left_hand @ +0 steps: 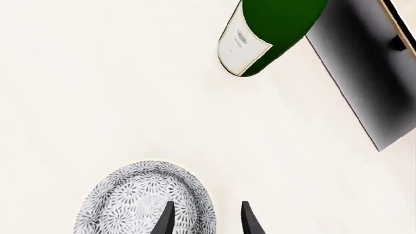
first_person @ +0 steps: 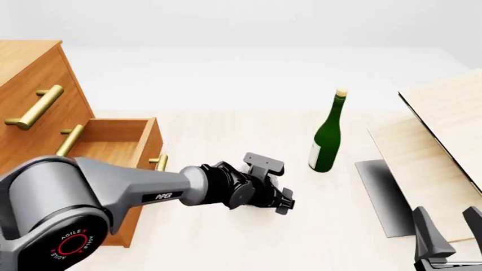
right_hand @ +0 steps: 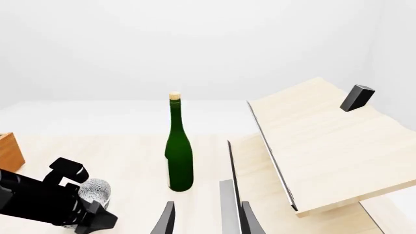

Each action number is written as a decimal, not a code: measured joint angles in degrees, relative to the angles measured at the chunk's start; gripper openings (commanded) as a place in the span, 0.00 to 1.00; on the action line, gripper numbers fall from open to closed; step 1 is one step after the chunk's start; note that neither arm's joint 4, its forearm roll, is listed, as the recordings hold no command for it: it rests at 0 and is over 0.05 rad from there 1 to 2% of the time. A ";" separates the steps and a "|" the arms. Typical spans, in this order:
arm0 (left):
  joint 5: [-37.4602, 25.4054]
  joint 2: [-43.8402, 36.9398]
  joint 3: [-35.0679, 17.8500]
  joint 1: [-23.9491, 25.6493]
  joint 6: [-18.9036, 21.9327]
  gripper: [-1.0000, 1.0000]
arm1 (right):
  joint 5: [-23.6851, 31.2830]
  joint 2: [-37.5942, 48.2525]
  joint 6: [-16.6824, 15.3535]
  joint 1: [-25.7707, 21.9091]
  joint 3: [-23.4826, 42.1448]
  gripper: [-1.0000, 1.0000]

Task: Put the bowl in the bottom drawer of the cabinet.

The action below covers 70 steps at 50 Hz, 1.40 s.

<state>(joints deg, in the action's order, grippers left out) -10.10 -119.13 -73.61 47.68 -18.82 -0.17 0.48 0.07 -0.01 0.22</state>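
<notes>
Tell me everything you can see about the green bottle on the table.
The green bottle stands upright on the pale table, out past the left pincer and beside the tilted pale wooden boards. It looks like dark green glass with a long slim neck, a tan cork-coloured top and a cream label low on its body, with lettering too small to read. Nothing touches it except the table; the bowl sits apart from it.

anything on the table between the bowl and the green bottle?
No. In the left wrist view, only bare tabletop separates the bowl from the green bottle; the right wrist view agrees.
</notes>
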 measured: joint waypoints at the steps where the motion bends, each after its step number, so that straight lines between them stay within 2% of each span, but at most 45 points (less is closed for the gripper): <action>1: 0.03 -0.02 0.01 0.02 -0.03 1.00 | 0.00 0.00 0.00 0.00 0.00 1.00; 15: 0.51 -0.17 0.25 0.18 -0.66 1.00 | 0.00 0.00 0.00 0.00 0.00 1.00; 16: 0.54 -0.17 0.27 0.20 -0.68 0.00 | 0.00 0.00 0.00 -0.01 0.00 1.00; 41: 1.67 3.29 1.26 -0.49 3.35 0.00 | 0.00 0.00 0.00 0.00 0.00 1.00; 70: 1.32 11.54 3.70 -0.79 7.51 0.00 | 0.00 0.00 0.00 0.00 0.00 1.00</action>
<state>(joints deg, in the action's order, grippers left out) -8.79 -107.59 -69.91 46.89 -11.31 -0.17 0.48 0.07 -0.01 0.22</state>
